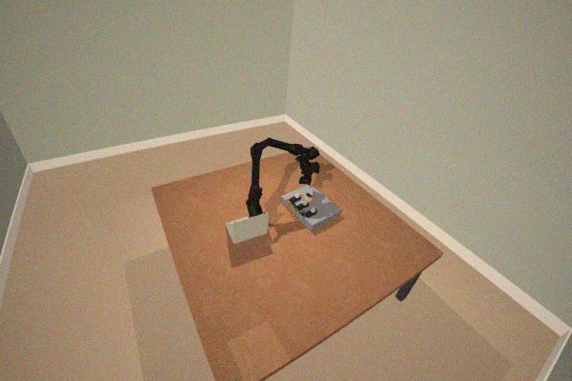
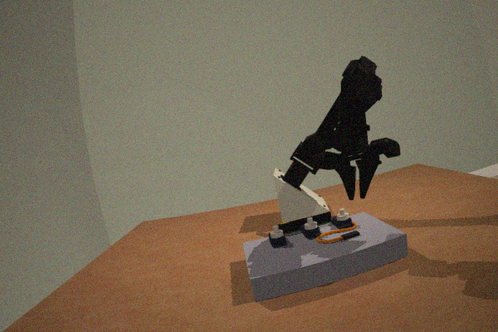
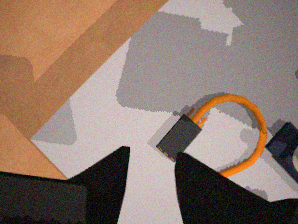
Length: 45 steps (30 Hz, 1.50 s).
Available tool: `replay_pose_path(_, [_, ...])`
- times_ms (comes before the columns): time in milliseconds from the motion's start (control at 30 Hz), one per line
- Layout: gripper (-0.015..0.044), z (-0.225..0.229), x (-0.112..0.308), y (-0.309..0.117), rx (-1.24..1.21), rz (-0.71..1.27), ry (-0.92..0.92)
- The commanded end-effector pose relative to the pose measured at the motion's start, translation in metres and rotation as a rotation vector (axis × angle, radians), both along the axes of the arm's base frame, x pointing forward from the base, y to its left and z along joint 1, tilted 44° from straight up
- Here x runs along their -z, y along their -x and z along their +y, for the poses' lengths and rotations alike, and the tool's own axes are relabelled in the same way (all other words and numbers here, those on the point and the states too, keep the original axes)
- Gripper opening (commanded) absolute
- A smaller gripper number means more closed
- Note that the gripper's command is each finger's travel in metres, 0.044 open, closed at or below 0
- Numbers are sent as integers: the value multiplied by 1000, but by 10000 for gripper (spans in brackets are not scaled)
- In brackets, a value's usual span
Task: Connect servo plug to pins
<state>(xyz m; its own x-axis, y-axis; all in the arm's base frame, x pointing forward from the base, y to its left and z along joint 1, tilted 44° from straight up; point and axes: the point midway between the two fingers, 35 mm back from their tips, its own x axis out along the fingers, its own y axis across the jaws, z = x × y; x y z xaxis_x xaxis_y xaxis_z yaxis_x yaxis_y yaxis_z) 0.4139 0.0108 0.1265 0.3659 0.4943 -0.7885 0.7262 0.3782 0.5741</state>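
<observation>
The dark flat plug (image 2: 351,235) (image 3: 179,137) lies on top of the grey holder (image 1: 329,213) (image 2: 332,269) (image 3: 100,100). It sits slanted in the wrist view, its end with small gold marks toward lower left. Its orange lead (image 2: 328,241) (image 3: 262,135) curves in a loop toward a dark servo (image 2: 342,221) (image 3: 285,145) with a white top. My gripper (image 1: 305,183) (image 2: 357,198) (image 3: 152,158) points down above the holder, partly open with nothing between its fingers. In the wrist view the plug shows just beyond the right fingertip. Pins and band cannot be made out clearly.
Two more dark servos (image 2: 310,229) (image 2: 277,238) with white tops stand in a row on the holder. The pale upright plate (image 1: 248,229) (image 2: 296,203) stands by the arm's base. The wooden table (image 1: 310,276) (image 2: 166,270) (image 3: 60,30) surrounds the holder.
</observation>
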Motion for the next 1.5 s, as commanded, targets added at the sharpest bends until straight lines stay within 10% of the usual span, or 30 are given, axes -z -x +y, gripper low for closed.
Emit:
replay_pose_path(0, [115, -1, 10, -1, 49, 100, -69])
replay_pose_path(533, [115, -2, 47, -1, 253, 513, -319])
replay_pose_path(1467, [89, 26, 76, -5, 254, 517, -323])
